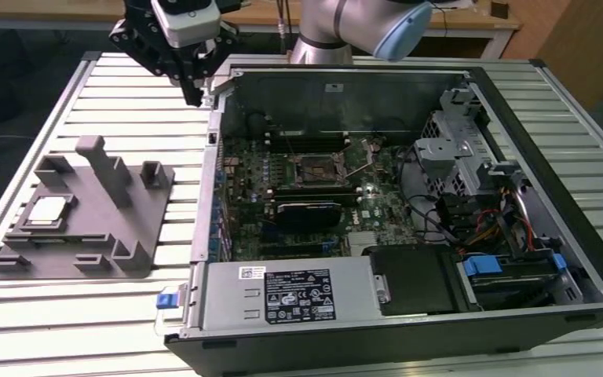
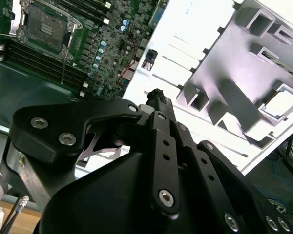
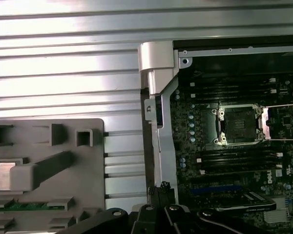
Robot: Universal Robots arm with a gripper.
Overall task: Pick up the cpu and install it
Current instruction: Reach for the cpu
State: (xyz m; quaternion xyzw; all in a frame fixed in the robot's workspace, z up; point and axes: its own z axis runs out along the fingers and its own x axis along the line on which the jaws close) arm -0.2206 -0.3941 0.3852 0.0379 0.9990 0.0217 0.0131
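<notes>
In the exterior view I see the holder [image 1: 92, 236] on the table [image 1: 71, 322], at 9 o'clock of the case [image 1: 344, 98], just beside it. The cpu [image 1: 48, 210] sits in the holder's 9 o'clock side. The socket [image 1: 317, 167] lies inside the case. The gripper [image 1: 192, 96] hangs by the case's 10 o'clock corner.

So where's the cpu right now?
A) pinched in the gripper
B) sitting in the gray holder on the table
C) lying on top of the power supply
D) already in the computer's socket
B: the cpu lies in a pocket of the gray holder, the socket stands open with no chip in it, and the gripper hangs by the case's corner, carrying nothing.
</notes>
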